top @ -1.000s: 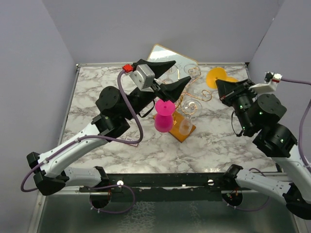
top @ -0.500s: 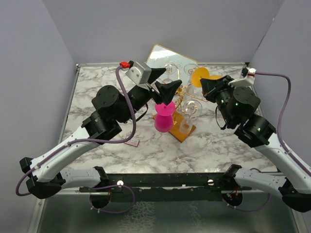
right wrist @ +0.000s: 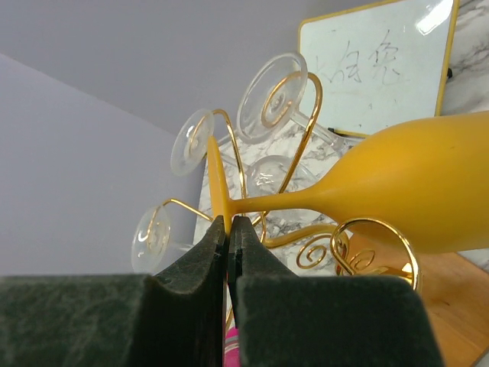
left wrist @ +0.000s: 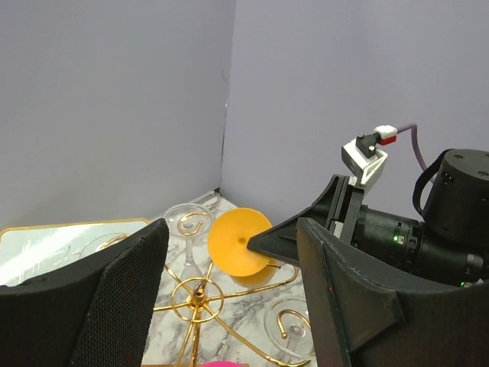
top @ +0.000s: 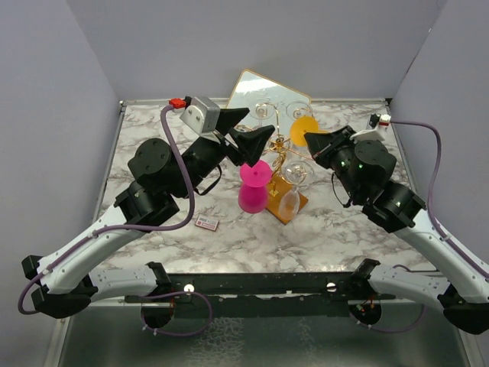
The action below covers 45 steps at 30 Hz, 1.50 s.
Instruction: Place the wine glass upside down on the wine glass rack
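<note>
The orange wine glass (top: 303, 126) is held by the rim of its round foot in my right gripper (top: 312, 140), which is shut on it. In the right wrist view the foot (right wrist: 218, 183) sits between the closed fingertips and the bowl (right wrist: 428, 183) hangs beside a scrolled arm of the gold wire rack (right wrist: 374, 238). The rack (top: 281, 159) stands on an orange-brown wooden base (top: 294, 212). My left gripper (top: 246, 130) is open and empty above the rack's left side, its view facing the glass foot (left wrist: 235, 241) and the rack hub (left wrist: 197, 292).
A pink glass (top: 254, 185) and four clear glasses (top: 298, 173) hang upside down on the rack. A gold-framed whiteboard (top: 269, 86) leans at the back wall. A small card (top: 206, 223) lies on the marble table (top: 153, 237). Grey walls enclose three sides.
My right arm has carried the orange glass leftward to the rack's arms. My left arm has drawn back and to the left, still open.
</note>
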Tool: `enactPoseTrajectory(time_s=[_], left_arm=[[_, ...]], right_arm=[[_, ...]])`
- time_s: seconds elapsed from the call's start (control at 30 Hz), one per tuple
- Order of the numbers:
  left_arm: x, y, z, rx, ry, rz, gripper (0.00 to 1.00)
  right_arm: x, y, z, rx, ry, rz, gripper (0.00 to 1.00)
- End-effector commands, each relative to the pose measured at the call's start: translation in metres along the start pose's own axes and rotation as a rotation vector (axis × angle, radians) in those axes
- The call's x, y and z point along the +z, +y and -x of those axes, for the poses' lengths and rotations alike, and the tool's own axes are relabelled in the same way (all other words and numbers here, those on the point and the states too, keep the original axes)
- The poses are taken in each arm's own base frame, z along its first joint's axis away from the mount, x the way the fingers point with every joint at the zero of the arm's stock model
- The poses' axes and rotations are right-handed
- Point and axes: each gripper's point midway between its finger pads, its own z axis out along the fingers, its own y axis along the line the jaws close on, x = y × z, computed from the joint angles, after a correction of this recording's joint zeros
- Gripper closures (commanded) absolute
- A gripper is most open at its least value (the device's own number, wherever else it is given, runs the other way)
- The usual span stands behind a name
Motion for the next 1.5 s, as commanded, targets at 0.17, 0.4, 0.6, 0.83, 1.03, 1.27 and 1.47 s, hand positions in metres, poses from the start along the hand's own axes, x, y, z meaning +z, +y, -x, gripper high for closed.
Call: enactPoseTrajectory(time_s=[0.17, 0.4, 0.6, 0.83, 1.03, 1.27, 1.47], left_arm=[[-0.008, 0.007, 0.006, -0.02, -0.008, 0.042, 0.31], [-0.01, 0.014, 0.002, -0.025, 0.003, 0.079, 0.31], [-0.011, 0.015, 0.001, -0.031, 0.005, 0.088, 0.31], [-0.01, 0.017, 0.003, -0.04, -0.003, 0.1, 0.31], [-0.008, 0.017, 0.003, -0.042, -0.003, 0.105, 0.31], [-0.008, 0.019, 0.0, -0.05, 0.014, 0.121, 0.31], [-0.009, 0.02, -0.001, -0.052, 0.017, 0.127, 0.31]], right_arm=[[-0.003, -0.011, -0.009, 0.079, 0.031, -0.055, 0.99], [-0.009, -0.016, -0.013, 0.12, 0.053, -0.068, 0.99], [-0.018, -0.029, -0.012, 0.171, 0.051, -0.127, 0.99], [-0.028, -0.04, -0.005, 0.242, 0.026, -0.173, 0.99], [-0.034, -0.054, -0.001, 0.287, 0.001, -0.25, 0.99], [-0.039, -0.065, 0.007, 0.312, -0.047, -0.296, 0.99], [-0.039, -0.061, 0.019, 0.316, -0.091, -0.282, 0.99]])
